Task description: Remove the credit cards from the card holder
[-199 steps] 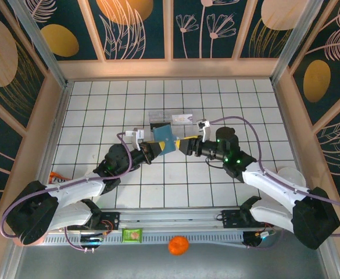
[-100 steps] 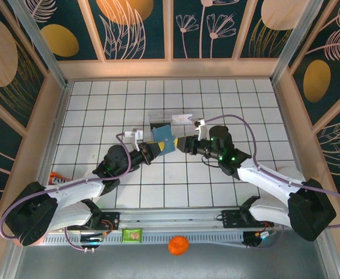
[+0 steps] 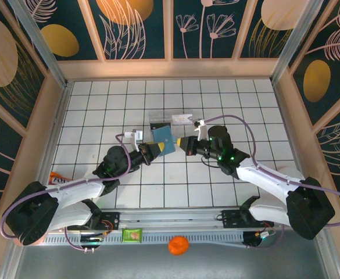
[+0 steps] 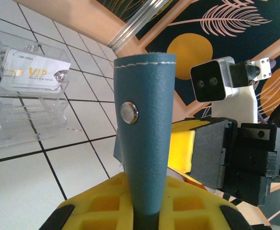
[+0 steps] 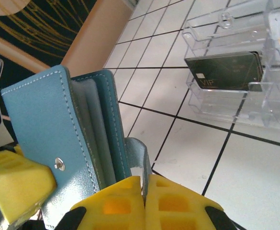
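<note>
Over the tiled table, near the clear tray with its two VIP cards, the card holder hangs open like a book, lower end clamped in the left gripper. The right gripper is pinched almost closed on a pale blue-grey sheet at the holder's inner edge; card or pocket flap, cannot tell, its lower part hidden between pads.

The teal card holder sits tilted near the middle of the white-tiled counter, between the two grippers. The left gripper meets it from 8 o'clock. The right gripper comes in from 3 o'clock, yellow tips at its edge. Just at its 12 o'clock sits a clear tray carrying a pale credit card. An orange ball lies at 6 o'clock, off the tiles.
</note>
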